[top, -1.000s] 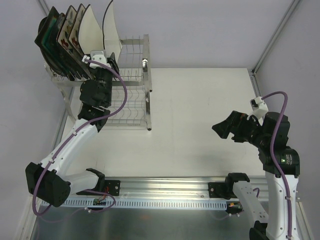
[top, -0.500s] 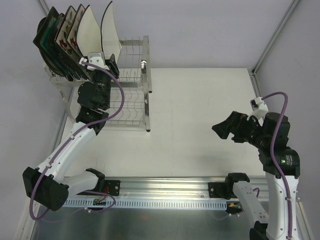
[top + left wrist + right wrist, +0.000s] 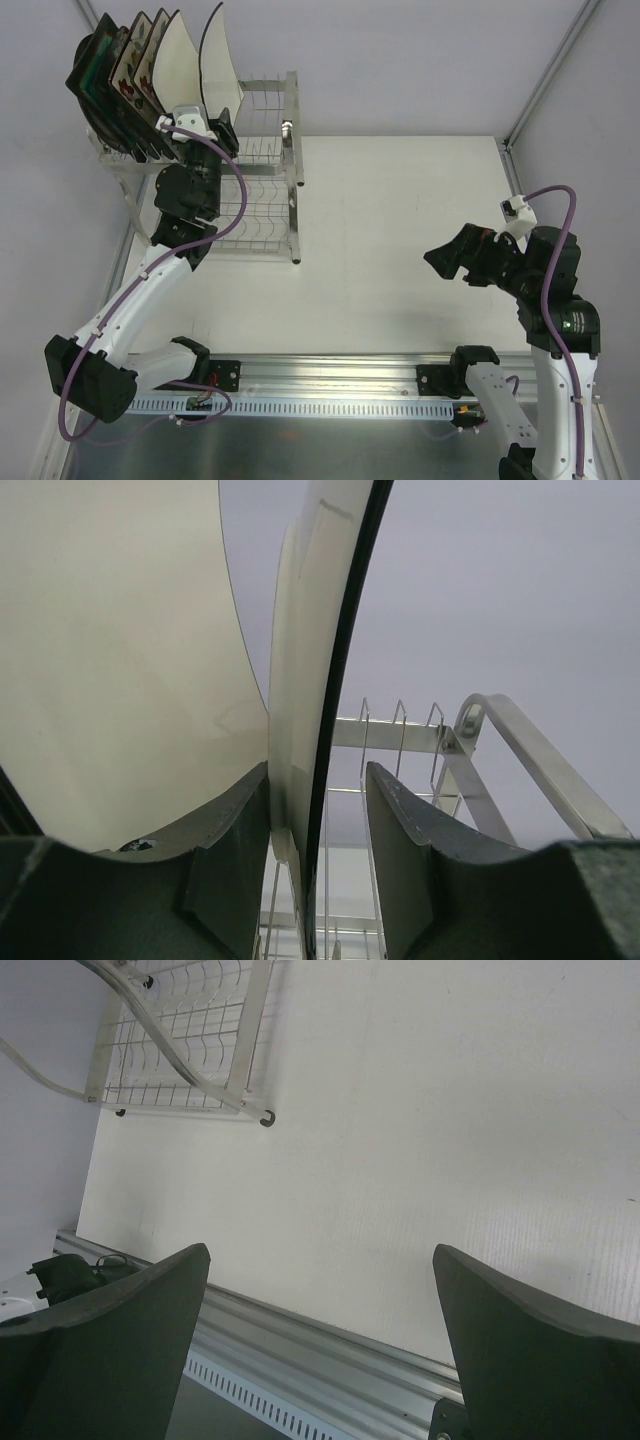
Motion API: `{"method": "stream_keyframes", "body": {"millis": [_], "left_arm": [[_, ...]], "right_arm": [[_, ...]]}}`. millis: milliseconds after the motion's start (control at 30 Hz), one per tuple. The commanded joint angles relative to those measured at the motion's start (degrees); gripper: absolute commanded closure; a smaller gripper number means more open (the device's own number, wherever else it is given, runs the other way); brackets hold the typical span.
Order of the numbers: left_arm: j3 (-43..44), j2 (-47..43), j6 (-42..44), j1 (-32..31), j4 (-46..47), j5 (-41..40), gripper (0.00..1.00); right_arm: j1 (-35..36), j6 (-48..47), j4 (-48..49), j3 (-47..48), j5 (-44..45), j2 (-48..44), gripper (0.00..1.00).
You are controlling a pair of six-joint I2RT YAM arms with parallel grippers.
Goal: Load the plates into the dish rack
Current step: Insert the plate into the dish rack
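Note:
The dish rack [image 3: 272,170] stands at the far left. Several plates stand upright in its top tier: a teal-centred dark one [image 3: 92,72], two flowered squares [image 3: 135,62], a plain white square [image 3: 183,55] and a square cream plate with a dark rim [image 3: 222,55]. My left gripper [image 3: 222,128] is at the foot of the cream plate. In the left wrist view the cream plate [image 3: 300,680] stands between the fingers of my left gripper [image 3: 317,810]. The left finger is against it and the right finger is apart from the rim. The white plate [image 3: 120,660] is beside it. My right gripper [image 3: 442,256] is open and empty over the table.
The rack's lower tier [image 3: 262,225] shows bare prongs. The right wrist view shows the rack's foot [image 3: 190,1050], the white table [image 3: 450,1140] and the metal rail at its near edge [image 3: 330,1335], with my right gripper [image 3: 320,1260] above them. A frame post [image 3: 555,70] stands at the far right.
The cream plate has tipped a little to the left towards the white plate. My left wrist has shifted slightly left with it. The right arm has barely moved.

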Motion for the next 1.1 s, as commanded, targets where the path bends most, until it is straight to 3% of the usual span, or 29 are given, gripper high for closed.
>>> {"method": "stream_keyframes", "body": {"millis": [0, 300, 433, 1067], "left_arm": [[-0.3, -2.5, 1.0, 1.7, 0.1, -8.8, 0.57], [-0.4, -3.2, 1.7, 1.7, 0.0, -11.0, 0.5], [-0.3, -3.3, 2.2, 1.7, -0.1, -11.5, 0.37], [0.8, -2.6, 0.5, 1.7, -2.4, -12.6, 0.01]], "right_arm": [[0.5, -0.5, 0.2, -0.2, 0.7, -0.3, 0.0], [0.7, -0.6, 0.6, -0.2, 0.5, 0.2, 0.0], [0.9, -0.7, 0.5, -0.5, 0.5, 0.2, 0.0], [0.8, -0.9, 0.5, -1.2, 0.9, -0.1, 0.01]]}}
